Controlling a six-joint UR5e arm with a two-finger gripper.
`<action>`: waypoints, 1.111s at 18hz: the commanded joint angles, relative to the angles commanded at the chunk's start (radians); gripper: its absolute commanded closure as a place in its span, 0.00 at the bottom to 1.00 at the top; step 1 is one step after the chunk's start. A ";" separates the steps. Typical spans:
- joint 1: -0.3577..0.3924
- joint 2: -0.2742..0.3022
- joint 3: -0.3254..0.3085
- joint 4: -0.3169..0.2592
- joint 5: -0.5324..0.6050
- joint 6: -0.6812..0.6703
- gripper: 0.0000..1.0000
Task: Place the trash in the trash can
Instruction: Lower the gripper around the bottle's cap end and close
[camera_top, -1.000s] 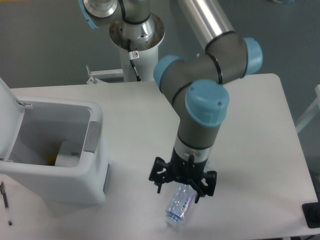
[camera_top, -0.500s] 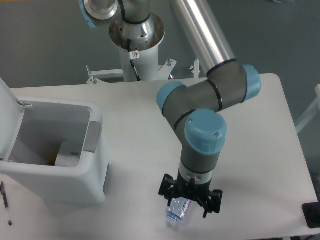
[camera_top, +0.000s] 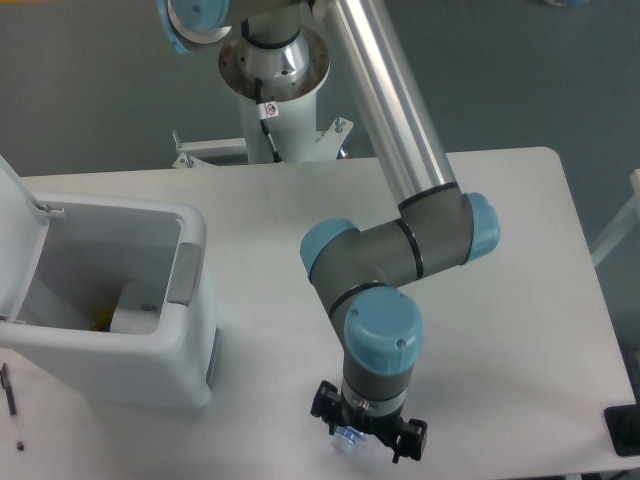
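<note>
The clear plastic bottle (camera_top: 347, 439) lies near the table's front edge, and only its pale capped end shows under the wrist. My gripper (camera_top: 367, 436) is down over it, fingers spread to either side and open, with the bottle still below them. The trash can (camera_top: 120, 365), a big white boxy bin, stands at the left with its lid (camera_top: 14, 225) swung up. A flat white piece of trash (camera_top: 135, 306) lies on its floor.
A thin pen (camera_top: 12, 405) lies at the table's left edge beside the bin. A black object (camera_top: 622, 430) sits at the front right corner. The robot's base (camera_top: 272, 60) stands behind the table. The table's front edge runs just below the bottle.
The arm has swung forward and lowered. My gripper went from hovering above the bottle to hovering lower over it, so most of the bottle is now hidden.
</note>
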 joint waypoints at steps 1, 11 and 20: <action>-0.008 -0.008 -0.002 0.000 0.020 -0.002 0.00; -0.063 -0.052 -0.011 -0.005 0.109 -0.015 0.24; -0.081 -0.025 -0.048 -0.015 0.192 -0.018 1.00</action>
